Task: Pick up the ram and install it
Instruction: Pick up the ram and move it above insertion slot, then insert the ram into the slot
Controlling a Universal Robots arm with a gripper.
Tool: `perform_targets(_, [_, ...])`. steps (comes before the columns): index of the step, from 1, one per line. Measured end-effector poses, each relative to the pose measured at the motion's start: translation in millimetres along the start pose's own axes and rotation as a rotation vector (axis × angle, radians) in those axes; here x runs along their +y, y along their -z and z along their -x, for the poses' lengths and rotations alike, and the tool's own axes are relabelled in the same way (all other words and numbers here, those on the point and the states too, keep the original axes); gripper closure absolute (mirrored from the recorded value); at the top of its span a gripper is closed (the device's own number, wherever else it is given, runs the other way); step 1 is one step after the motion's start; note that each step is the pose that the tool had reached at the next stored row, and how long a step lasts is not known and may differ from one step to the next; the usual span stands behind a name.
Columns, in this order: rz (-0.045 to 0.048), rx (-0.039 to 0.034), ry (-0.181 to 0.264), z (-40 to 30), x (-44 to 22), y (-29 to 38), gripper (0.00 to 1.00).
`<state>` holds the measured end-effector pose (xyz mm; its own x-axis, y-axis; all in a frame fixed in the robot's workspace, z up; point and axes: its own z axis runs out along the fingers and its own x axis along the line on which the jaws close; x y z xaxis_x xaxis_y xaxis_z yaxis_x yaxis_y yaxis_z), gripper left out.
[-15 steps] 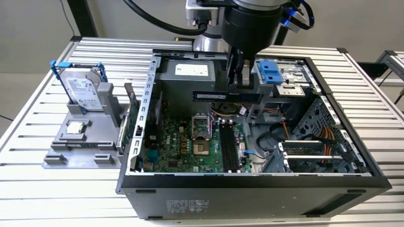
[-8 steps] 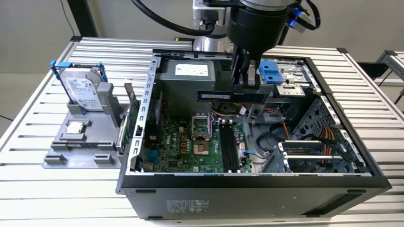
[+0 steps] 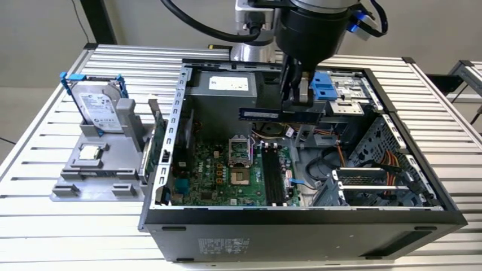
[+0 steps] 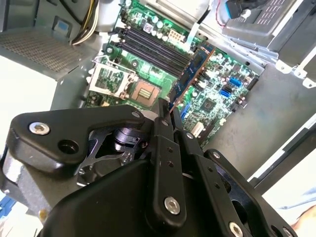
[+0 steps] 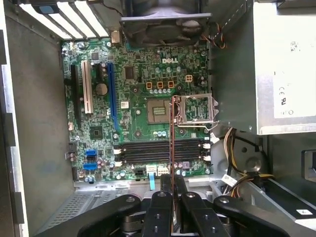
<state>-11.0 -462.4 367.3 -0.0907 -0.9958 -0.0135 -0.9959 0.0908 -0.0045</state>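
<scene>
The ram [image 3: 260,114] is a slim dark-blue stick with a label, held level above the open computer case [image 3: 301,228]. My gripper [image 3: 295,107] is shut on it near its middle. Edge-on in the first wrist view, the ram [image 5: 172,140] runs out from between the fingers [image 5: 159,207], hanging over and crossing the motherboard's black slots [image 5: 148,150]. From the second wrist view the ram [image 4: 192,74] hangs slantwise over the board, apart from the black slots [image 4: 148,47]. The slots [image 3: 272,175] lie well below it.
The green motherboard [image 5: 133,84] has an open processor socket [image 5: 160,109] near the slots. A grey power supply [image 3: 226,84] and cable bundles [image 5: 237,148] crowd the case. Outside, at the exterior view's left, a grey holder carries a hard drive [image 3: 101,107] and a processor chip [image 3: 90,151].
</scene>
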Motion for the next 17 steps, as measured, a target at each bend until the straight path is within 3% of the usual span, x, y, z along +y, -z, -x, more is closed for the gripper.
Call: perform_targets(17, [-0.0003,0.0001,-0.02,0.5,-4.1,0.0,1.0])
